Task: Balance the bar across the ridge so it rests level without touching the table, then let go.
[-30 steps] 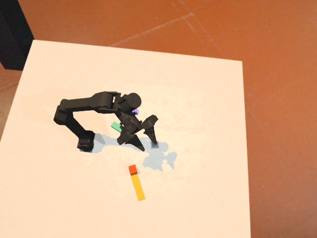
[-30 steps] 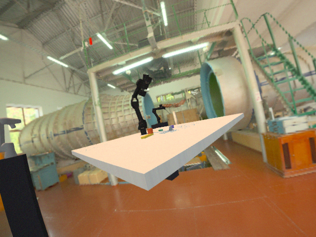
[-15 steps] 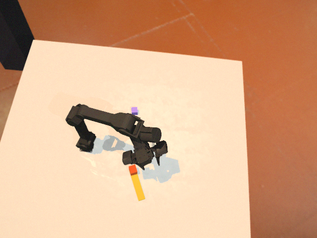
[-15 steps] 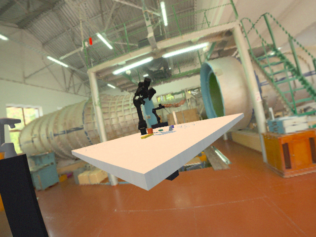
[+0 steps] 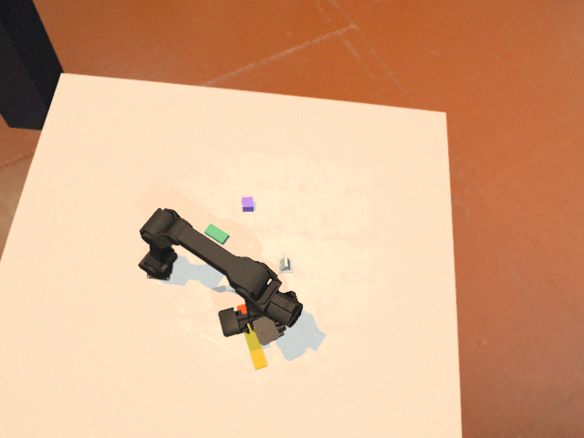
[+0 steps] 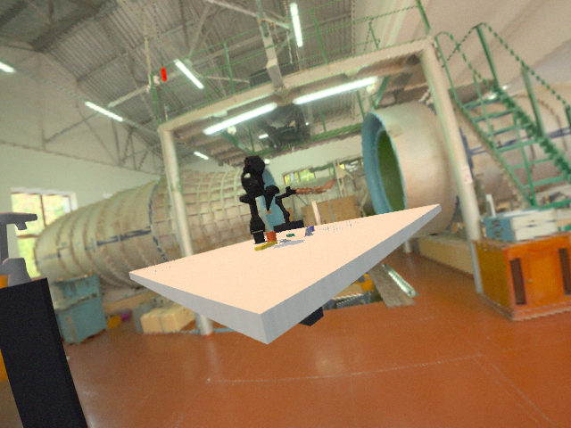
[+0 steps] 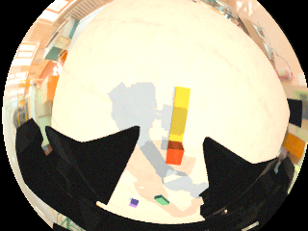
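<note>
Plainly, the spread, empty tool [image 7: 169, 144] hangs over the yellow bar's [image 7: 179, 115] orange end [image 7: 175, 153], so gripping there, off-centre, risks tipping toward the bench [image 5: 377, 235] at 6 o'clock.

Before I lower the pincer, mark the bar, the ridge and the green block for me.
bar [image 7: 179, 115]: wrist view, middle of the yellow length.
ridge [image 5: 285, 264]: top view, on the small grey wedge's upper face.
green block [image 5: 216, 233]: top view, centre of its top face.
</note>
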